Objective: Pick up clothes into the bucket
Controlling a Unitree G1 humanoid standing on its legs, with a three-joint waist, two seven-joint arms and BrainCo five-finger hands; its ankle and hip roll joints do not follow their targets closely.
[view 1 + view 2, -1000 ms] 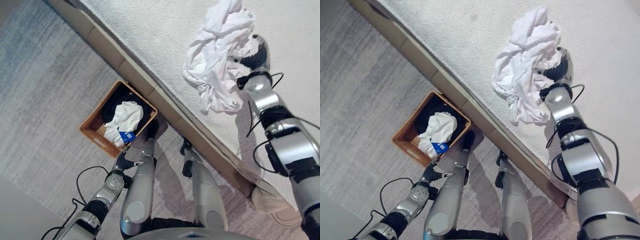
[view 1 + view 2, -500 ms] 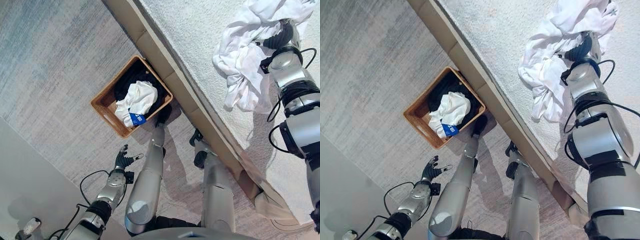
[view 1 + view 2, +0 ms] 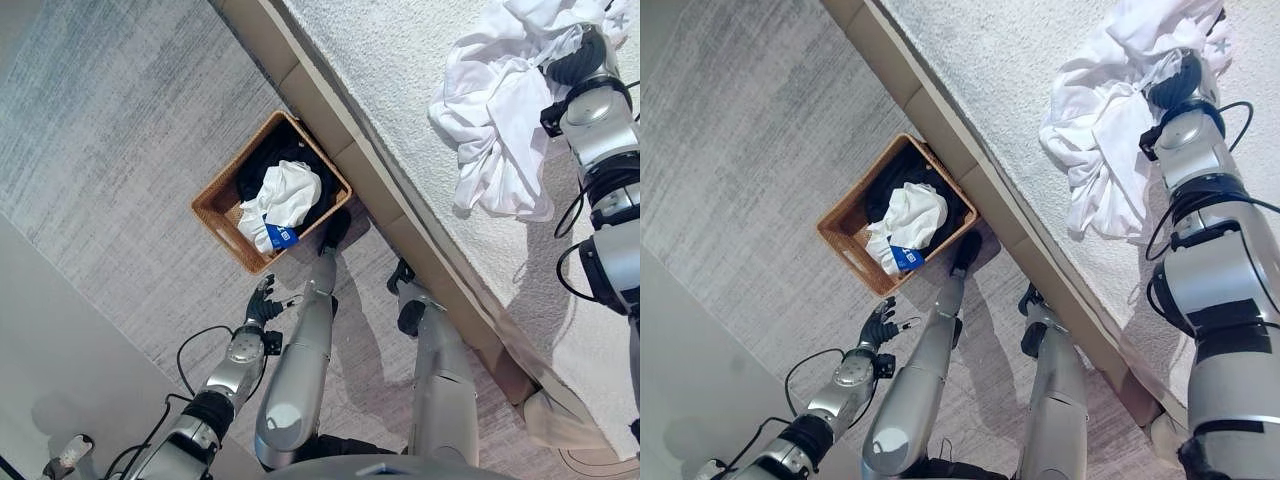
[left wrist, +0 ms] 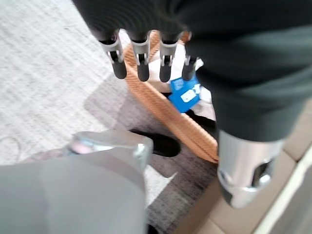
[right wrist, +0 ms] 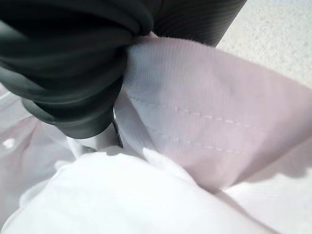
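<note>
The crumpled white cotton garment (image 3: 495, 120) lay bunched on the pale textured bed surface (image 3: 400, 80), well apart from the rectangular woven tan wicker basket (image 3: 215, 205) on the grey carpet (image 3: 120, 150) below the bed's beige edge; the basket already held a dark garment (image 3: 265, 160) and a white cloth with a blue label (image 3: 285, 200). The step in hand appeared to be the gripping of the white garment to lift it; to do it well, the cloth would probably need to be gathered firmly in the middle of its bulk and raised high enough that its hanging folds clear the bed edge before being carried across and down over the basket's open top; a loose hold on one fold would risk trailing or dropping it. The right hand (image 3: 580, 55) was buried among the white folds, cloth pressed against its dark cover in the right wrist view; whether its fingers were closed on the fabric could not be told. The left hand (image 3: 262, 300) hung near the basket, fingers (image 4: 141, 68) straight and relaxed, holding nothing.
</note>
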